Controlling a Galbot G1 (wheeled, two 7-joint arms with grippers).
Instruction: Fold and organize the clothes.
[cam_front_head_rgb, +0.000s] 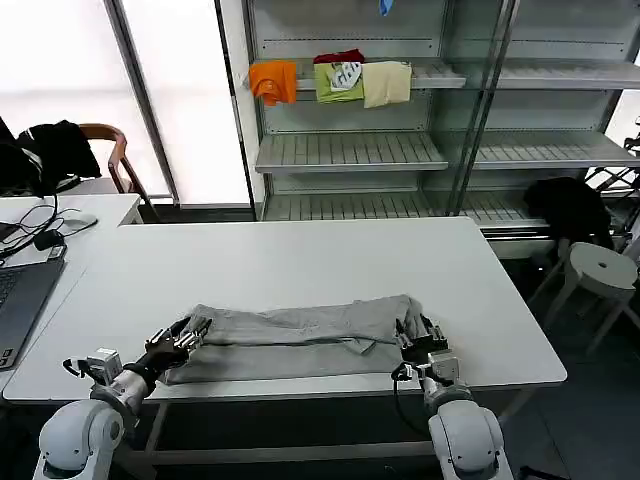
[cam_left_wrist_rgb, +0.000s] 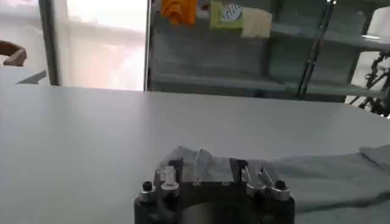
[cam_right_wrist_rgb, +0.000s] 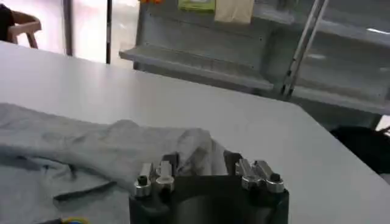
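Grey rounded arms (black claws)

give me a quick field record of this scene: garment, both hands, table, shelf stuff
garment: light grey cotton shirt, folded into a long band across the near edge of the table
left hand: at the shirt's left end, fingers on the fabric
right hand: at the shirt's right end, against bunched fabric
table: white rectangular table
shelf: orange folded garment, green folded garment and cream folded garment on a metal shelf behind
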